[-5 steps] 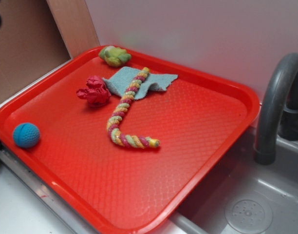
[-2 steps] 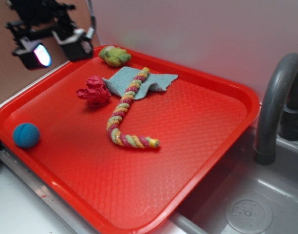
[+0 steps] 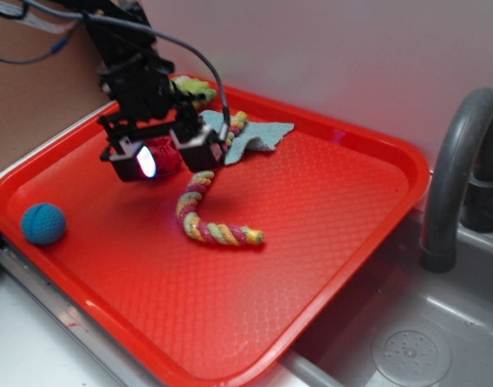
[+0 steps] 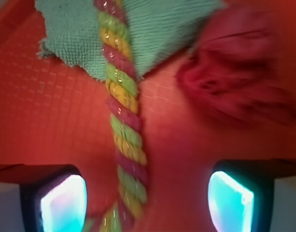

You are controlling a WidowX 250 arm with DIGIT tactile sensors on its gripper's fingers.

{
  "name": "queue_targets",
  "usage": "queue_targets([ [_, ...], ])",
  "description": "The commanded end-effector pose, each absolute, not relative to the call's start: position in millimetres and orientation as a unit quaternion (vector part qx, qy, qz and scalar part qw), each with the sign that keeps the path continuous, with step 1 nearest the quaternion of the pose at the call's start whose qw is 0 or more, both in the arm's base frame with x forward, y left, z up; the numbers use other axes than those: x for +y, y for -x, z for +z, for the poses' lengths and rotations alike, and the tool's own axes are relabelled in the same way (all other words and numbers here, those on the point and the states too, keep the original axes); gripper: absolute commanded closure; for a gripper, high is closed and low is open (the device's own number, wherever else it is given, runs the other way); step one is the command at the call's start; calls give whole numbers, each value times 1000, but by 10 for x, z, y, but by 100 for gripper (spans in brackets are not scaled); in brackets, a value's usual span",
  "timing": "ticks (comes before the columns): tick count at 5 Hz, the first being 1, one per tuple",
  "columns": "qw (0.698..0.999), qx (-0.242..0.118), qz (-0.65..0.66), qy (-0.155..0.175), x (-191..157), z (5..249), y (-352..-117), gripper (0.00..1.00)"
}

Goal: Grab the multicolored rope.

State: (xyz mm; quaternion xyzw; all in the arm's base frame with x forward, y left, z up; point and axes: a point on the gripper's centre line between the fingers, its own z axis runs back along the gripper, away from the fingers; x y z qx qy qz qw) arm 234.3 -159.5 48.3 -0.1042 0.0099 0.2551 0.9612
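Now hand (image 3: 167,155) open above twisted fabric multicolored rope (image 4: 125,128), textured tray (image 3: 327,234).

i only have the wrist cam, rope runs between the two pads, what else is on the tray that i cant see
Observer: A blue ball sits near the tray's left edge, well clear of the gripper.
Operator: where does the rope end
Observer: Below the gripper, the multicolored rope hooks right; its tip lies on bare tray.
Operator: anything beside the tray
Observer: A grey faucet and a sink are on the right.
Operator: jaws touching the tray yet
Observer: Not yet; the jaws stand open, one on each side of the rope.
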Motion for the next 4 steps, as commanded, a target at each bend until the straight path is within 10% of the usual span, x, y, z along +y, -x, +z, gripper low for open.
queue_targets([
  [1, 967, -8, 226, 117, -1755, 398, -2518, 0],
  [2, 972, -15, 213, 95, -1761, 323, -2500, 0],
  [3, 977, -32, 206, 41, -1754, 237, -2479, 80],
  [4, 976, -46, 212, 14, -1721, 215, -2434, 100],
])
